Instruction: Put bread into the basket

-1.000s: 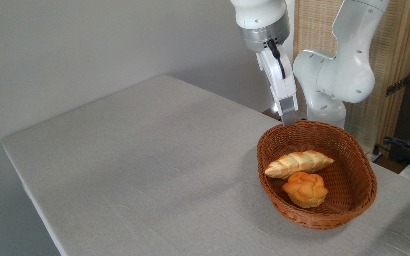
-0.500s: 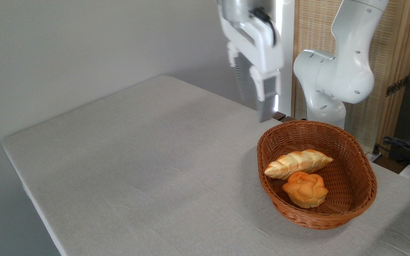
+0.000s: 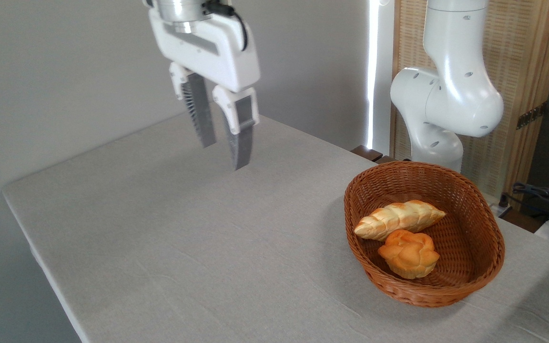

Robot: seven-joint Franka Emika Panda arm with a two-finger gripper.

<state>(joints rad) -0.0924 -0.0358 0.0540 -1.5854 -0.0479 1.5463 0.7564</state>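
The bread (image 3: 399, 218), a long pale golden braided loaf, lies inside the oval reddish-brown wicker basket (image 3: 486, 267) at the right of the table. It rests against a round orange knotted bun (image 3: 409, 253) in the same basket. My gripper (image 3: 224, 155) hangs high over the back middle of the table, far to the left of the basket. Its two ribbed fingers stand apart with nothing between them.
A grey cloth covers the table (image 3: 184, 228), whose left and front edges drop off. The arm's white base (image 3: 441, 109) stands behind the basket, before a wooden screen (image 3: 517, 57). Cables (image 3: 541, 195) lie at the far right.
The gripper has swung left, away from above the basket's back rim to over the back middle of the table, turning so both fingers show. Bread, bun and basket have not moved.
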